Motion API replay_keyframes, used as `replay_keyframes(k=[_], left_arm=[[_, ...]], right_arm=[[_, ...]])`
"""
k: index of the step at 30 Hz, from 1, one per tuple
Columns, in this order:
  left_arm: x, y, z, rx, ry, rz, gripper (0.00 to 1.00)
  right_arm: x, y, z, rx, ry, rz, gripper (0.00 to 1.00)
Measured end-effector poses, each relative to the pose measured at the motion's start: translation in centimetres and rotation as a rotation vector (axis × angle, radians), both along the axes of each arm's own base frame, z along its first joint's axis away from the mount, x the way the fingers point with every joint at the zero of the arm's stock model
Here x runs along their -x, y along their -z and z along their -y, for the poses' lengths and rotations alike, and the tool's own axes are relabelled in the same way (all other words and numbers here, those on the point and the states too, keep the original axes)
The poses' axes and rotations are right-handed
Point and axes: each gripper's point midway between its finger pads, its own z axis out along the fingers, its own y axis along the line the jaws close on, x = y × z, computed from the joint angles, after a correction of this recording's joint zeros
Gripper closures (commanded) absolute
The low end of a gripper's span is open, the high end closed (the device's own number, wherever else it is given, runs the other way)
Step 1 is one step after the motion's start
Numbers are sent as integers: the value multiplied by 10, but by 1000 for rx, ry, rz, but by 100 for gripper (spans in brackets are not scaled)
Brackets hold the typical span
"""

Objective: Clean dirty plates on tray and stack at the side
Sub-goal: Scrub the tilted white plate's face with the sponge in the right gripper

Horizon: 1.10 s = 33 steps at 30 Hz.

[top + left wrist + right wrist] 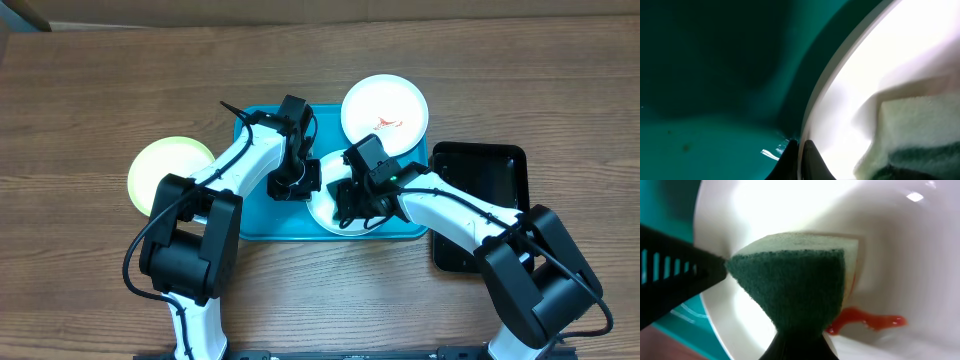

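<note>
On the turquoise tray (258,222) lies a white plate (326,214) with a red sauce smear (865,320) inside it. My left gripper (801,155) is shut on this plate's left rim, which shows as a thin white strip between the two black fingers. Over the plate, my right gripper (352,205) is shut on a sponge (795,290), green scouring face toward the camera, pressed on the plate (790,210) just above the smear. The sponge (920,130) also shows in the left wrist view. A second white plate (385,112) with a red smear sits on the far end of the tray. A pale yellow-green plate (168,172) lies left of the tray.
A black tray (480,200) stands right of the turquoise one, under my right arm. Bare wooden table (100,90) surrounds everything. Both arms cross over the turquoise tray's middle.
</note>
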Motion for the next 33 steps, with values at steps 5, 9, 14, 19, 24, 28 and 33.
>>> replay_keyframes(k=[5,9,14,19,24,28,33], left_arm=[[1,0,1,4,0,-3,96],[1,0,1,4,0,-5,96],[2,0,2,8,1,-8,96],[2,-1,3,13,2,-10,96],[3,-1,4,18,2,-12,96],[3,-1,5,24,2,-15,96],[4,-1,6,24,7,-15,96]], right_arm=[[-9,1,8,41,59,32,96],[-15,2,13,68,90,51,96],[-23,2,29,97,141,51,96],[-25,3,48,127,221,7,96],[-16,5,59,170,242,-46,96],[-9,6,63,190,245,-76,96],[-12,3,65,191,253,-73,96]])
